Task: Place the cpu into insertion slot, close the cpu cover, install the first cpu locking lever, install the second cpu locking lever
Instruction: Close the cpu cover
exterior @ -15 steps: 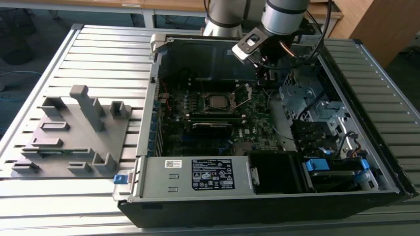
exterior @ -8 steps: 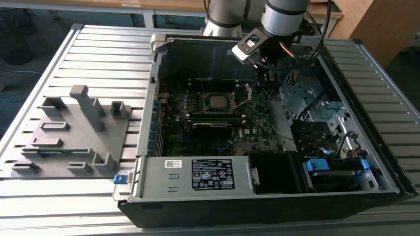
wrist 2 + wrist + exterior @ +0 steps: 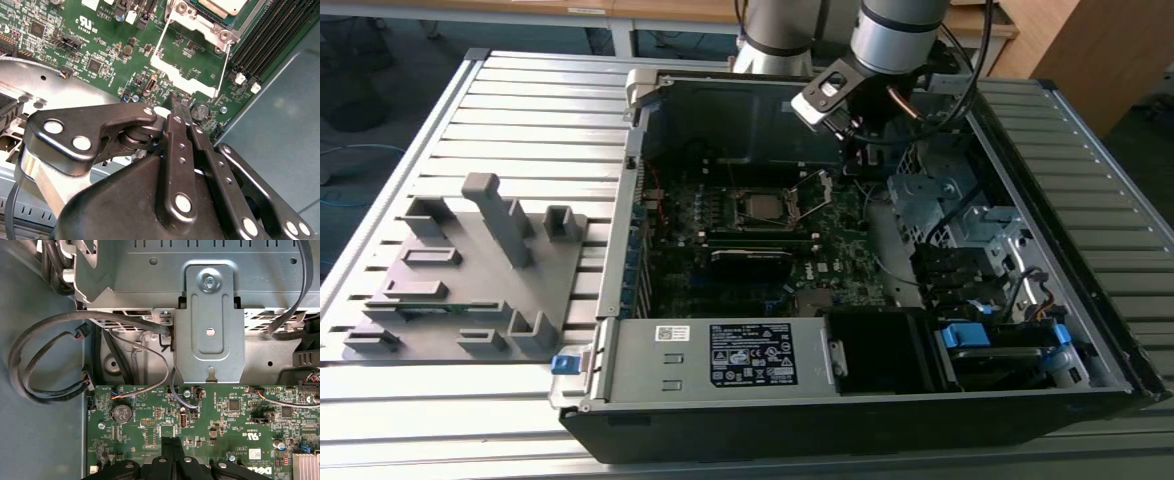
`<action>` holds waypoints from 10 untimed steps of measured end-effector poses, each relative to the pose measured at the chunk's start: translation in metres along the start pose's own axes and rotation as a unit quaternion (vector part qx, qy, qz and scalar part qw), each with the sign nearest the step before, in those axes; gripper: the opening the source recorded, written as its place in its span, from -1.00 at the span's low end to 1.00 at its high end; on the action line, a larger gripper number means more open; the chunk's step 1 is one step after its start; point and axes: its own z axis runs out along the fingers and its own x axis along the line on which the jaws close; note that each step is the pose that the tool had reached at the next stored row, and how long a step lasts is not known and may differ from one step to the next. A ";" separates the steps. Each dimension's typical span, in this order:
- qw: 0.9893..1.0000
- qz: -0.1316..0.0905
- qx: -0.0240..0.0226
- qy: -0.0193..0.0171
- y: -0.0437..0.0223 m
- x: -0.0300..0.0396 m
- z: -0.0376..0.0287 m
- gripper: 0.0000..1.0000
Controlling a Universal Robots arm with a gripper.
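Note:
The cpu (image 3: 761, 208) lies silver face up in the insertion slot (image 3: 766, 224) in the middle of the green motherboard (image 3: 841, 270); one corner of the cpu (image 3: 222, 4) appears in the second wrist view. The cpu cover (image 3: 817, 194) stands swung open beside the slot, toward the exterior view's right. Its silver frame (image 3: 187, 81) has an open middle and thin wire levers along its sides. My gripper (image 3: 861, 155) hangs above the board just beyond the open cover. Its black fingers are shut with nothing between them in both wrist views (image 3: 175, 102) (image 3: 172, 444).
Steel case walls (image 3: 640, 140) ring the board. A drive cage (image 3: 941, 200) and cables (image 3: 50, 355) crowd the exterior view's right. A black card (image 3: 754, 262) lies below the socket, and the power supply (image 3: 720, 355) sits at the front. A grey fixture plate (image 3: 467, 270) rests outside on the exterior view's left.

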 end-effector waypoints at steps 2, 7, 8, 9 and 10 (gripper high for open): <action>1.000 0.000 0.000 0.000 0.0000 0.0000 0.0001 -0.80; 1.000 0.000 0.000 0.000 0.0000 0.0001 0.0006 -0.80; 1.000 0.000 0.000 0.000 0.0000 0.0000 0.0008 -0.80; 1.000 0.000 0.000 0.000 0.0000 0.0000 0.0009 -0.80; 1.000 0.000 0.000 0.000 0.0000 0.0000 0.0012 -0.80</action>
